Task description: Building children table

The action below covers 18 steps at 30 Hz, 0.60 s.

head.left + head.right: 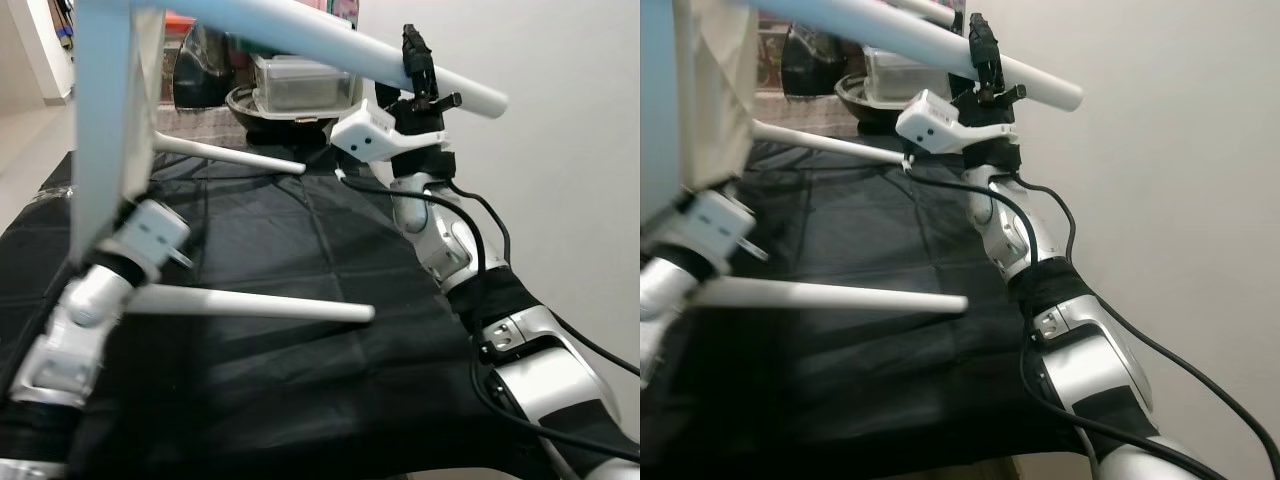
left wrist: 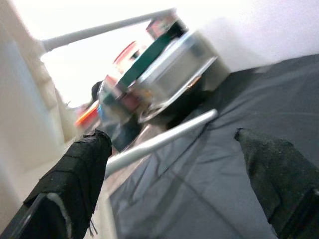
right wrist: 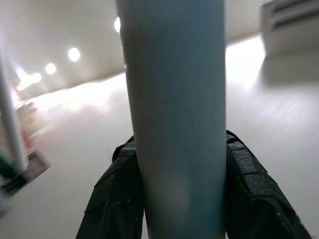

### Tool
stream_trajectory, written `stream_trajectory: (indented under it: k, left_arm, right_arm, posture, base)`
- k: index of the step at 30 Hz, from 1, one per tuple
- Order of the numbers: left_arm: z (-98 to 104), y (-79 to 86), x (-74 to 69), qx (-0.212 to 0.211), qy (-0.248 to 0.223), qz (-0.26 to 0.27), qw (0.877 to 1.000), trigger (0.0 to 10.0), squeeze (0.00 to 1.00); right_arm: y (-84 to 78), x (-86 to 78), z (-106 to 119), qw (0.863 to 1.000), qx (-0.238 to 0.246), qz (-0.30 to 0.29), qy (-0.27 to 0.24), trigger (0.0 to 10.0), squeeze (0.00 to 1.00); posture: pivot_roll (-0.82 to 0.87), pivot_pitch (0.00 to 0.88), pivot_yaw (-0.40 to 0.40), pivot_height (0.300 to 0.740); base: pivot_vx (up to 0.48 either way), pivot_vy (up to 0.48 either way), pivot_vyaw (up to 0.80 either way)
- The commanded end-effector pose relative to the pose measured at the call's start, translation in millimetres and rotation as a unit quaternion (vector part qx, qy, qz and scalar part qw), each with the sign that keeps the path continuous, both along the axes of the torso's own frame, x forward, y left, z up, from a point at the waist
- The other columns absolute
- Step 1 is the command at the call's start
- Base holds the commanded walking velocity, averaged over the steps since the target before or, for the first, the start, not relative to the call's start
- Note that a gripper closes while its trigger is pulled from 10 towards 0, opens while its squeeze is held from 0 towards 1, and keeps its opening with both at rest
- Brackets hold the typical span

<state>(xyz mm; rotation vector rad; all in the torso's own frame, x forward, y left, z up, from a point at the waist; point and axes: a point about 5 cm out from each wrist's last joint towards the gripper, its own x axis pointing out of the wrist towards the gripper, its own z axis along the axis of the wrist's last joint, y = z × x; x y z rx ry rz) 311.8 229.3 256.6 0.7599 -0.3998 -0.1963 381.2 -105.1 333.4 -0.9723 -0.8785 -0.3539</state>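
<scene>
Right wrist view says it all: you've got a table leg clamped, mid-air.

Your right gripper is squeezed tight around the upper white leg, up at about 1 o'clock in the left eye view, and the small white table is tipped on its side over the black cloth. The left gripper has its fingers spread wide with nothing between them, down at 8 o'clock by the tabletop edge. My worry is that smooth round leg sliding or twisting in the pads; the whole table could swing and whack the plastic container and black bowl behind it.
</scene>
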Motion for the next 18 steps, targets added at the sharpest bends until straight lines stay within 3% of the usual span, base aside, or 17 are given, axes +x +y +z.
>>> stream_trajectory:
  k: [1, 3, 5, 11, 13, 14, 16, 18]
  left_arm:
    - [18, 21.2, -5.0, 0.024, -0.004, 0.017, 1.000, 10.0, 0.00]
    - [38, 27.5, -7.5, 0.082, -0.007, 0.008, 0.997, 10.0, 0.00]
    - [52, 31.6, -8.0, 0.099, -0.010, 0.005, 0.995, 10.0, 0.00]
    - [64, 36.4, -7.3, 0.118, -0.011, 0.005, 0.993, 10.0, 0.00]
    - [76, 38.1, -5.4, 0.137, -0.016, 0.001, 0.990, 10.0, 0.00]
    - [98, 41.1, 0.0, 0.170, -0.031, 0.002, 0.985, 10.0, 0.00]
    - [105, 41.8, 1.4, 0.180, -0.036, 0.004, 0.983, 10.0, 0.00]
    - [120, 37.0, 7.4, 0.198, -0.059, 0.004, 0.978, 10.0, 0.00]
  right_arm:
    - [-32.1, 12.0, -24, 0.993, 0.081, -0.037, 0.078, 0.0, 0.00]
    - [-34.0, 15.9, -41, 0.983, 0.127, -0.023, 0.133, 0.0, 0.00]
    - [-35.6, 17.9, -54, 0.969, 0.174, -0.010, 0.175, 0.0, 0.00]
    - [-38.2, 18.9, -68, 0.954, 0.215, -0.005, 0.210, 0.0, 0.00]
    - [-43.8, 17.7, -69, 0.951, 0.226, -0.013, 0.210, 0.0, 0.00]
    - [-53.6, 16.3, -67, 0.947, 0.247, -0.020, 0.206, 0.0, 0.00]
    - [-56.1, 16.2, -66, 0.945, 0.254, -0.020, 0.206, 0.0, 0.00]
    - [-60.4, 17.3, -73, 0.931, 0.283, -0.020, 0.230, 0.0, 0.00]
  posture:
    - [0.14, 0.000, -0.044, 0.740]
    - [0.15, 0.000, -0.040, 0.740]
    - [0.15, 0.000, -0.038, 0.740]
    - [0.15, 0.000, -0.032, 0.740]
    - [0.16, 0.000, -0.030, 0.740]
    - [0.15, 0.000, -0.022, 0.740]
    - [0.15, 0.000, -0.022, 0.740]
    - [0.16, 0.000, -0.021, 0.740]
  base:
    - [0.000, 0.000, 0.00]
    - [0.000, 0.000, 0.00]
    - [0.000, 0.000, 0.00]
    - [0.000, 0.000, 0.00]
    - [0.000, 0.000, 0.00]
    - [0.000, 0.000, 0.00]
    - [0.000, 0.000, 0.00]
    - [0.000, 0.000, 0.00]
